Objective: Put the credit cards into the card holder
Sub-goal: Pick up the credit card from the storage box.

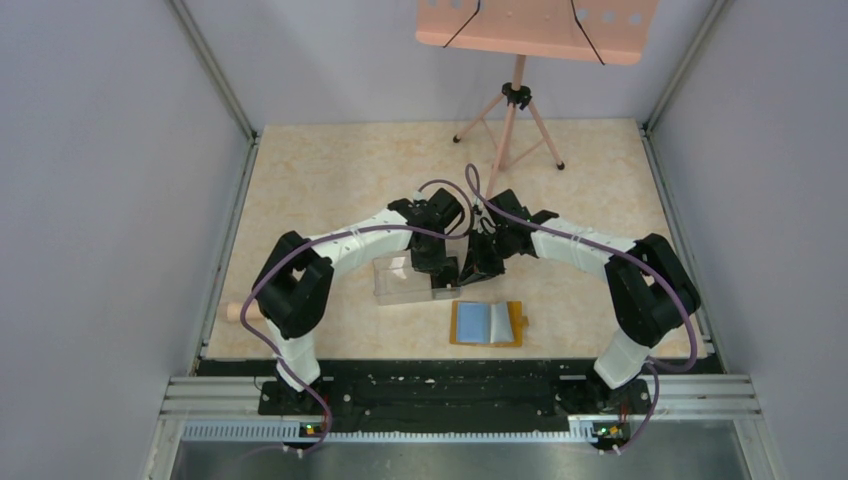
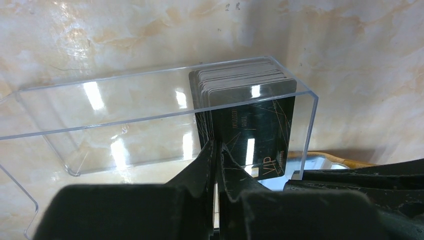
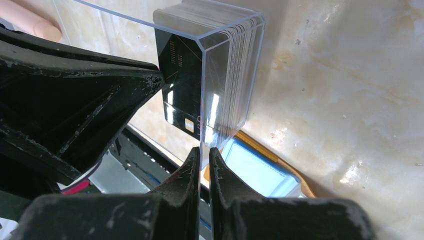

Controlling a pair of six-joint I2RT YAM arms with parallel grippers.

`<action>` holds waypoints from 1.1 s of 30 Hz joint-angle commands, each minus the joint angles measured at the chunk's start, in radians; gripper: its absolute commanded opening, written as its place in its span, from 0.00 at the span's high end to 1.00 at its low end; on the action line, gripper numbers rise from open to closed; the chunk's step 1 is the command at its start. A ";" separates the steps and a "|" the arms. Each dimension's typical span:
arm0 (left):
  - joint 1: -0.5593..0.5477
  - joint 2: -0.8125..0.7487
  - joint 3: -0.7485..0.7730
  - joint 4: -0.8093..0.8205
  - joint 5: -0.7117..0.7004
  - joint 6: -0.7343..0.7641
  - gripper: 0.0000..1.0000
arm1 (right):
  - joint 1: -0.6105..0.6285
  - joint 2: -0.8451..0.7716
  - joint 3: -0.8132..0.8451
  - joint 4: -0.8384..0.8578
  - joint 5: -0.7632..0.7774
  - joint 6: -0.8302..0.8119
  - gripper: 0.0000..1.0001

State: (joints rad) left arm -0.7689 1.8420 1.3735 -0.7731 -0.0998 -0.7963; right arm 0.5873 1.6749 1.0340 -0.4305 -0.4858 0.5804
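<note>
A clear plastic box (image 2: 125,125) lies on the table with a stack of dark credit cards (image 2: 240,80) standing at its right end. The front card (image 2: 255,130) stands flat against the stack. My left gripper (image 2: 216,145) is shut, its tips pinched at this card's left edge. My right gripper (image 3: 201,150) is shut on the box's clear end wall (image 3: 202,90), next to the stack (image 3: 235,75). The orange card holder (image 1: 487,323) lies open on the table just in front of both grippers, its blue-grey pockets (image 3: 260,170) facing up.
A pink music stand (image 1: 515,110) rises at the back of the table. A pink wooden cylinder (image 1: 240,312) lies at the left edge by the left arm's elbow. Grey walls close in the table on both sides.
</note>
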 commanded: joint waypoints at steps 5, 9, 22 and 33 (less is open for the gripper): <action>-0.018 -0.016 0.039 0.015 -0.003 0.007 0.99 | 0.019 -0.021 -0.015 0.024 -0.030 0.002 0.99; -0.020 -0.040 0.035 0.014 -0.009 0.000 1.00 | 0.019 -0.023 -0.015 0.024 -0.030 0.002 0.99; -0.025 -0.078 0.021 0.020 -0.011 -0.003 1.00 | 0.019 -0.018 -0.018 0.025 -0.031 -0.002 0.99; -0.019 -0.032 0.009 -0.017 -0.009 -0.013 0.69 | 0.019 -0.014 -0.018 0.025 -0.036 -0.004 0.99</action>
State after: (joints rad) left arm -0.7887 1.8069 1.3746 -0.7773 -0.1127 -0.8043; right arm 0.5873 1.6749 1.0336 -0.4297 -0.4870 0.5800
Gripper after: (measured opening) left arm 0.282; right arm 0.047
